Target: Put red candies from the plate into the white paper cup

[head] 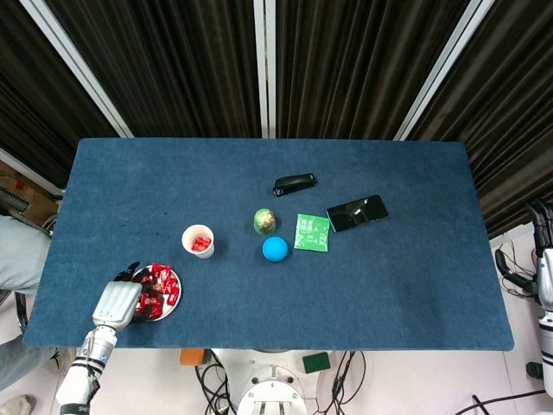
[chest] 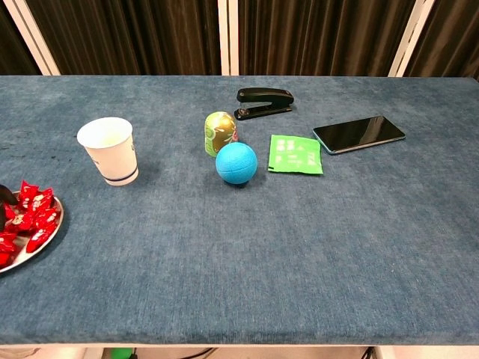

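Observation:
A small plate (head: pixel 179 294) of red candies (head: pixel 161 284) sits near the table's front left corner; in the chest view the plate (chest: pixel 46 238) and candies (chest: pixel 31 215) show at the left edge. The white paper cup (head: pixel 198 240) stands just beyond and to the right of the plate, with a few red candies inside; the chest view shows the cup (chest: pixel 109 149) from the side. My left hand (head: pixel 116 303) lies back-up over the plate's left side, its dark fingertips among the candies; what they hold is hidden. My right hand (head: pixel 543 251) hangs off the table's right side, holding nothing.
A green-gold egg-shaped toy (chest: pixel 220 132), a blue ball (chest: pixel 236 162), a green packet (chest: pixel 296 154), a black stapler (chest: pixel 263 102) and a black phone (chest: pixel 359 133) lie mid-table, right of the cup. The table's front edge (head: pixel 259 347) runs just in front of the plate.

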